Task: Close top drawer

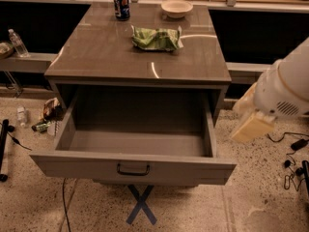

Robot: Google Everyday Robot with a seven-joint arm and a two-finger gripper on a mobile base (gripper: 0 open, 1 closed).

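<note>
The top drawer [77, 164] of the grey-brown cabinet [96, 52] stands pulled far out toward me. Its deep box is empty inside. A small dark bar handle [133, 169] sits at the centre of its front. My white arm [285, 83] comes in from the right edge. The beige gripper [251, 124] hangs at its lower end, just right of the drawer's right side wall and above the floor, apart from the drawer. It touches nothing.
On the cabinet top are a soda can [121, 4], a pale bowl [176, 7] and a green crumpled bag [157, 37]. A blue tape X [141, 204] marks the floor under the drawer front. Bottles and litter [48, 112] lie at left, cables [294, 163] at right.
</note>
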